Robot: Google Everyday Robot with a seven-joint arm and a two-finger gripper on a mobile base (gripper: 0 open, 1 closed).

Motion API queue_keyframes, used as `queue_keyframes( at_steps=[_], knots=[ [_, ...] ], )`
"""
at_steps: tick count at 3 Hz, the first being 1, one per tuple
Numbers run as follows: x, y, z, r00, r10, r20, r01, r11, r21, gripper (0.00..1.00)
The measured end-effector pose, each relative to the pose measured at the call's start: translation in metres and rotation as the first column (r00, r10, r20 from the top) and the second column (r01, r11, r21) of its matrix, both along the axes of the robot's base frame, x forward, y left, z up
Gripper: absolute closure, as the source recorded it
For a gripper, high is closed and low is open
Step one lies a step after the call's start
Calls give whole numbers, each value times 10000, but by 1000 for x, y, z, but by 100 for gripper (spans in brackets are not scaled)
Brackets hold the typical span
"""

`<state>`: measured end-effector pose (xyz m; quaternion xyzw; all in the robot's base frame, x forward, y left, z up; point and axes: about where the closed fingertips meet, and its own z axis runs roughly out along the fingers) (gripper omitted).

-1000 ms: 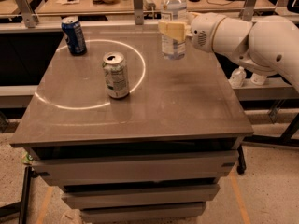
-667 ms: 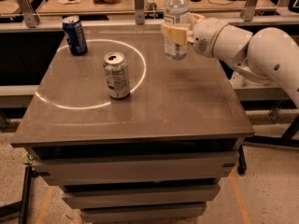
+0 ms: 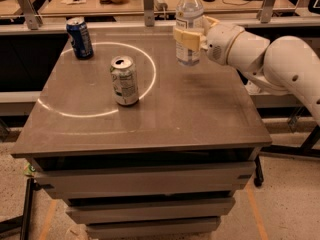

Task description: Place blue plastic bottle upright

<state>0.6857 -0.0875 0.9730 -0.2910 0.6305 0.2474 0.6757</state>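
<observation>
The blue plastic bottle point(image 3: 188, 15) is clear and ribbed with a white cap and pale label. It is held upright over the far right of the grey table point(image 3: 200, 119), its base well above the surface. My gripper point(image 3: 189, 38) comes in from the right on a white arm and is shut on the bottle's lower middle, one beige finger point(image 3: 185, 37) across its front.
A dark blue soda can point(image 3: 80, 37) stands at the far left. A silver-green open can point(image 3: 124, 80) stands in the middle, inside a white circle marked on the table. A cluttered desk runs behind the table. Drawers sit below the table's front edge.
The arm and the bottle have barely moved; the bottle stays upright in the gripper. The cans have not moved.
</observation>
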Motion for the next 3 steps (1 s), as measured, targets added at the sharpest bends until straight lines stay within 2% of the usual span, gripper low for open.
queue_keyframes(
  at_steps=[1,2,3],
  knots=[
    [-5,-4,-15,9988,-38,495,35,10000,58,100],
    [-10,-7,-29,9980,-34,630,39,10000,-81,100],
    [-14,-11,-41,9986,-9,537,20,9998,-221,100]
  ],
)
